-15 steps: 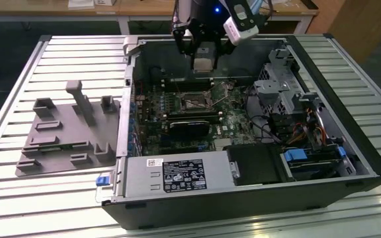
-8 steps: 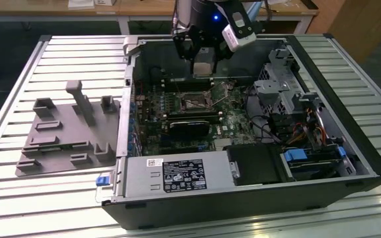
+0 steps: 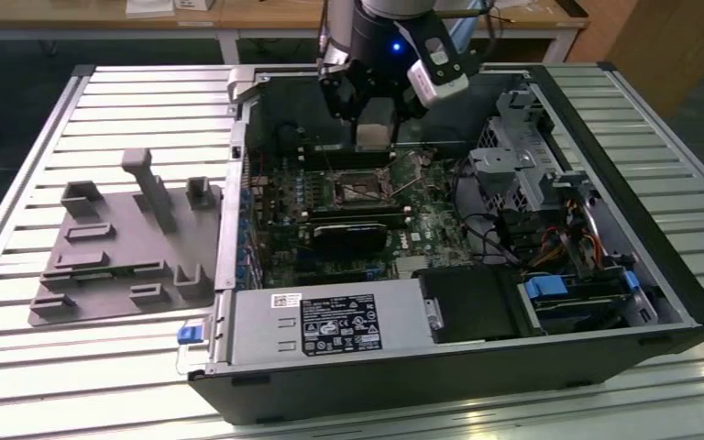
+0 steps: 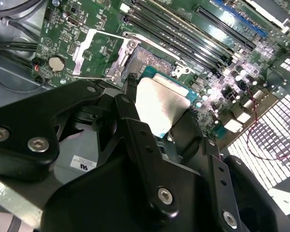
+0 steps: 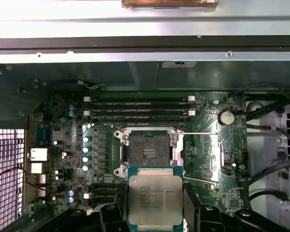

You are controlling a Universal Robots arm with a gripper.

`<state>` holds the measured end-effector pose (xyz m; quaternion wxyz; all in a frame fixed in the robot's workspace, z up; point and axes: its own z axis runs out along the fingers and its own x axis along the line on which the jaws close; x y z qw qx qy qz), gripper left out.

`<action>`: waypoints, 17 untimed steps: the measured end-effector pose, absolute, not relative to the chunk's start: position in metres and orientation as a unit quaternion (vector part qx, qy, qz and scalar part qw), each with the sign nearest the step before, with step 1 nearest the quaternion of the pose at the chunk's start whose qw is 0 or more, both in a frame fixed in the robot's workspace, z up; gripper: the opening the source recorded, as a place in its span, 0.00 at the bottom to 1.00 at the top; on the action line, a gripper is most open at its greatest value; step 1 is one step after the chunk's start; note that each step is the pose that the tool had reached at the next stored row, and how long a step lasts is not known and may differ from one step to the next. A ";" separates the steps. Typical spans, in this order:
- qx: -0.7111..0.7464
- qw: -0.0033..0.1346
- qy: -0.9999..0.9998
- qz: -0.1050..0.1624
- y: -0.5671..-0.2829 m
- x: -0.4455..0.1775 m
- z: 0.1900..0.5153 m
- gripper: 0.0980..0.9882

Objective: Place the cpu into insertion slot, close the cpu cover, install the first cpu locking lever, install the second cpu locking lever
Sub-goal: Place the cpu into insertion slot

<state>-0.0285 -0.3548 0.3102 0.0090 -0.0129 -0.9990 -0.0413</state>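
My gripper [image 3: 374,137] hangs inside the open computer case, above the green motherboard [image 3: 327,206]. It is shut on the cpu [image 5: 154,200], a flat square chip with a silvery top, which the black fingers [image 4: 128,108] hold by its edges. In both wrist views the cpu [image 4: 162,106] hovers just beside the insertion slot [image 5: 147,152], not over it. The slot [image 4: 150,63] is bare, its dark contact field exposed. The cpu cover [image 4: 81,50] is swung open and lies to one side of the slot.
A black card [image 3: 352,234] sits below the slot in the exterior view, with memory slots [image 5: 140,110] on the other side. A grey power supply [image 3: 327,325] fills the case front; drive cages and cables [image 3: 535,183] are on the exterior view's right. A grey fixture [image 3: 120,247] lies outside.
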 end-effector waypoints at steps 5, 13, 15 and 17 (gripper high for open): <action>-0.013 0.009 -0.999 -0.041 -0.353 -0.028 0.301 0.49; -0.013 0.009 -0.999 -0.041 -0.352 -0.029 0.287 0.49; -0.013 0.009 -0.999 -0.041 -0.351 -0.029 0.283 0.49; -0.013 0.009 -0.999 -0.041 -0.351 -0.029 0.279 0.49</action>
